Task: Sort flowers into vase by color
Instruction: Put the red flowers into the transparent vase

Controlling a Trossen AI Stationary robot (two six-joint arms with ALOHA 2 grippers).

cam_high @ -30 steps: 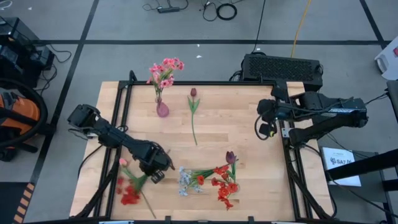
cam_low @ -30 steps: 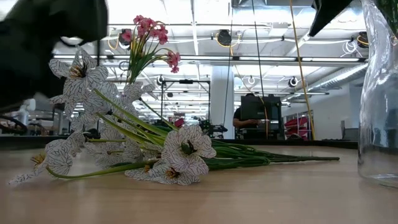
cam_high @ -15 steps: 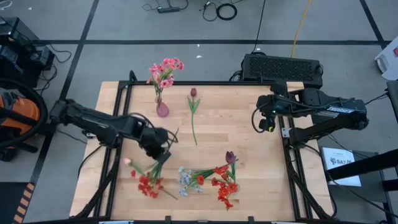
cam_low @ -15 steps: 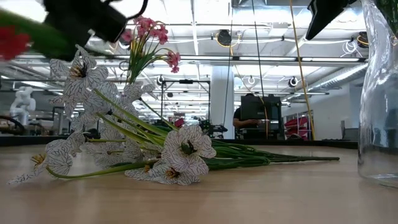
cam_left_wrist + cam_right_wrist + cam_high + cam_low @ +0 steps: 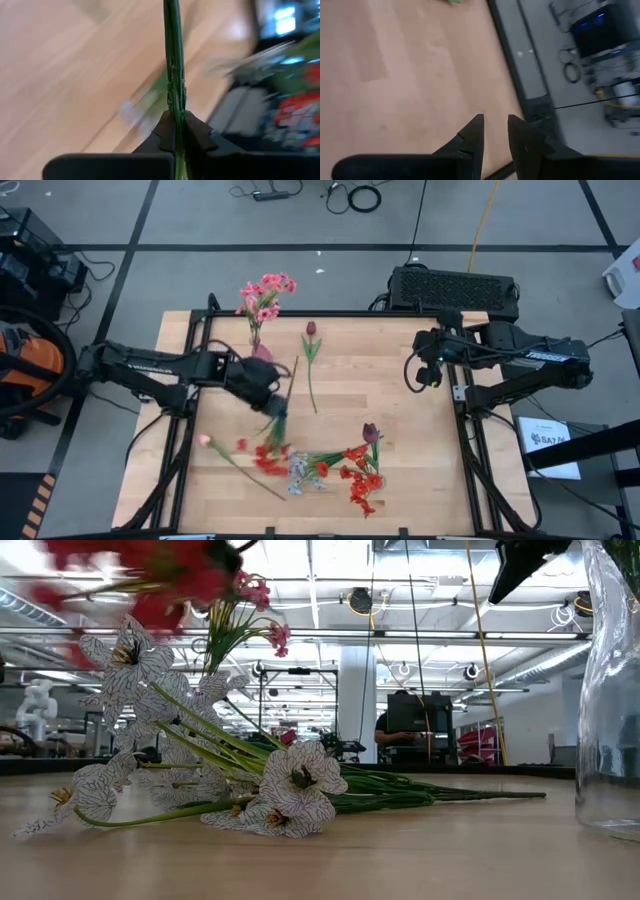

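Note:
My left gripper [image 5: 270,392] [image 5: 175,132] is shut on a red flower spray [image 5: 266,458], raised over the table's middle left; its blossoms blur at the low view's top left [image 5: 160,570]. The pink vase [image 5: 261,356] at the far left holds pink flowers [image 5: 266,292]. A pink bud stem [image 5: 206,440], a maroon tulip [image 5: 311,330], a dark tulip [image 5: 371,432], a pale bunch [image 5: 298,472] and red clusters [image 5: 360,477] lie flat on the table. My right gripper [image 5: 430,376] [image 5: 495,131] hangs open over the right side, holding nothing. My left gripper pinches the spray's green stem [image 5: 174,100] between its two fingers, about midway along it. The fingers come from the table's left, slanting down, and lie across the stem. The spray is lifted clear; its bare end [image 5: 296,362] points toward the far edge and its blossoms hang toward the near edge.
A clear glass vessel [image 5: 610,690] stands at the low view's right edge. A black box [image 5: 455,285] sits behind the table's far right edge. Bare wood [image 5: 380,370] lies between the maroon tulip and my right gripper.
My left gripper has risen and gone toward the far edge and the vase, tipping from steeply down to a slant. The red spray has been lifted off the near left of the table, its blossoms swinging right. The pink bud stem has stayed on the table.

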